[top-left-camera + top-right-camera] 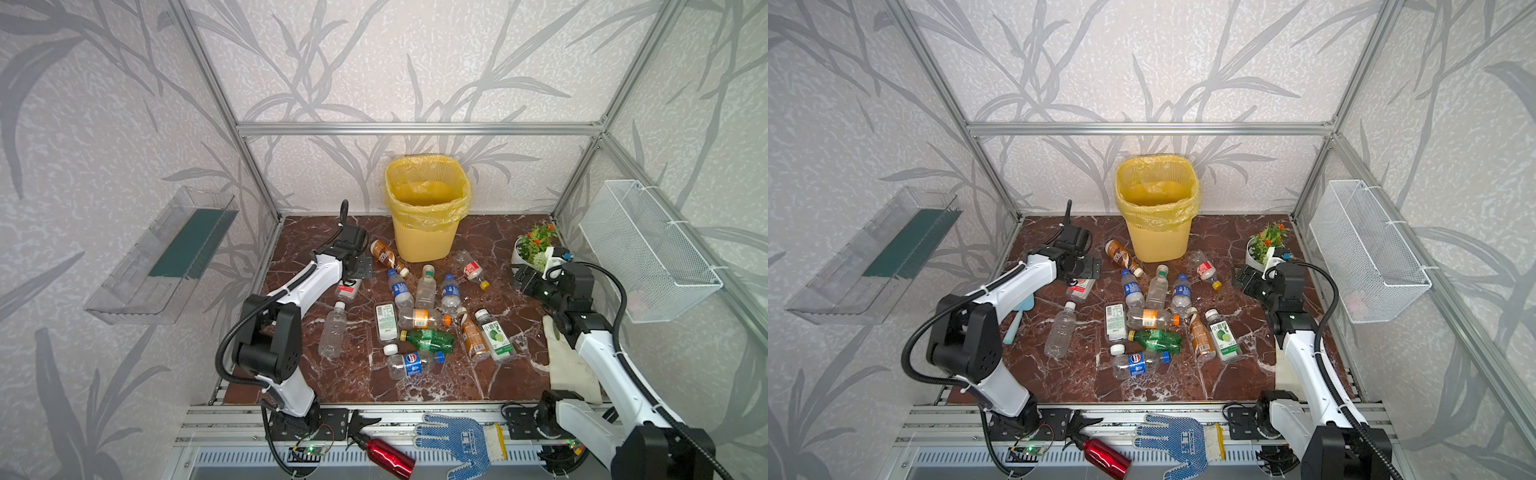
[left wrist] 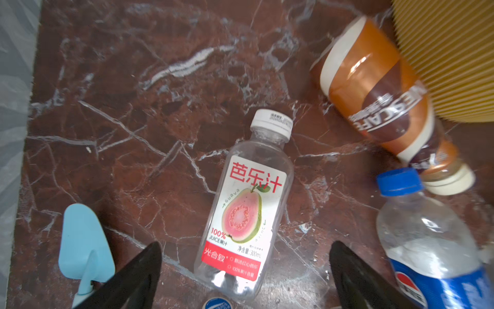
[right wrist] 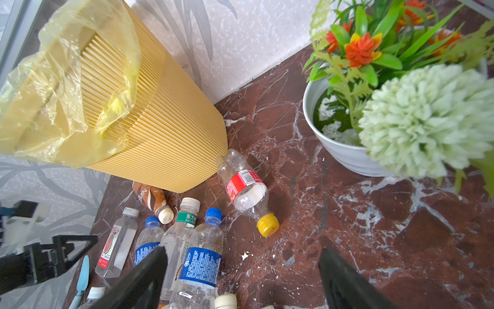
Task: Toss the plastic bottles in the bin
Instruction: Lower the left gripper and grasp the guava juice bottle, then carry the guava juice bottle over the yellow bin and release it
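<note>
Several plastic bottles (image 1: 424, 316) lie scattered on the red marble floor in front of the yellow bin (image 1: 424, 208), which stands at the back wall with a yellow bag over its rim. My left gripper (image 2: 246, 248) hangs open above a clear guava-juice bottle (image 2: 248, 208) with a white cap; its lower end lies between the fingers, untouched. A brown coffee bottle (image 2: 379, 99) rests against the bin (image 2: 454, 53). My right gripper (image 3: 242, 252) is open over bare floor, short of a red-labelled bottle (image 3: 246, 190) with a yellow cap.
A potted artificial plant (image 1: 534, 245) stands just behind the right gripper (image 1: 524, 278). A light blue trowel (image 2: 85, 248) lies beside the left fingers. A wire basket (image 1: 648, 249) and a clear tray (image 1: 162, 253) hang on the walls. A red metal bottle (image 1: 388, 455) and a glove (image 1: 457, 442) lie in front.
</note>
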Motion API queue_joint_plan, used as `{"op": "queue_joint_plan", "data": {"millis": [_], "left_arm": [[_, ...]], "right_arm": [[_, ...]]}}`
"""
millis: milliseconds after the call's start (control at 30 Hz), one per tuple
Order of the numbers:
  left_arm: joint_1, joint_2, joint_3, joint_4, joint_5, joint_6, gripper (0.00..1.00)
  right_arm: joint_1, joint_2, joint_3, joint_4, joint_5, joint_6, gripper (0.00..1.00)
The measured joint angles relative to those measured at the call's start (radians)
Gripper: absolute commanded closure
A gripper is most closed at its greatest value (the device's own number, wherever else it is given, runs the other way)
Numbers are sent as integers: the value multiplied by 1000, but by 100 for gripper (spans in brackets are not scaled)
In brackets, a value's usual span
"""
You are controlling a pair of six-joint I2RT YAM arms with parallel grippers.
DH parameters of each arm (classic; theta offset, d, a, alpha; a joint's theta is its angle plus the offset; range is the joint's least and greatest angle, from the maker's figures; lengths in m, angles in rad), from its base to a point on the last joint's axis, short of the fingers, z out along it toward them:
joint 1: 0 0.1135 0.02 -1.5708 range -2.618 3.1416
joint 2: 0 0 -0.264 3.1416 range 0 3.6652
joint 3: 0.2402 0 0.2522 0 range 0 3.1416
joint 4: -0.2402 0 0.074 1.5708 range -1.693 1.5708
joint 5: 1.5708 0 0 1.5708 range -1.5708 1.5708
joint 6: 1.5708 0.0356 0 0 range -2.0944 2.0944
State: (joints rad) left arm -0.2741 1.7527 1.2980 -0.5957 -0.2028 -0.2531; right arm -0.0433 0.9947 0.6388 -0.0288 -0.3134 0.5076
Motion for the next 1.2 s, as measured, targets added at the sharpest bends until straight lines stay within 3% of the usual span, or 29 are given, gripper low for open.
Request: {"op": "queue_joint_plan", "data": {"millis": [167,333,600,767,967,1133,1200], "left_arm": [[8,165,104,-54,-5,6,5],[26,217,108,-75,3,11,10],[62,221,108,-75,44,22,47],[87,195,107,-64,96,12,53],[147,-65,117,3,126,-28,55],[177,-389,138,286,107,-51,54],[175,-453,188,385,117,-65,54]], "right_arm": [[2,-3,0,-7,18,-1,10],[2,-24,-6,-11,40,0,9],[2,-24,-27,-11,47,19,10],[2,-15,-27,-10,50,23,9],[2,-15,-27,-9,53,22,9],[2,-15,-27,-3,69,23,10],[2,-15,-27,2,70,23,10]]}}
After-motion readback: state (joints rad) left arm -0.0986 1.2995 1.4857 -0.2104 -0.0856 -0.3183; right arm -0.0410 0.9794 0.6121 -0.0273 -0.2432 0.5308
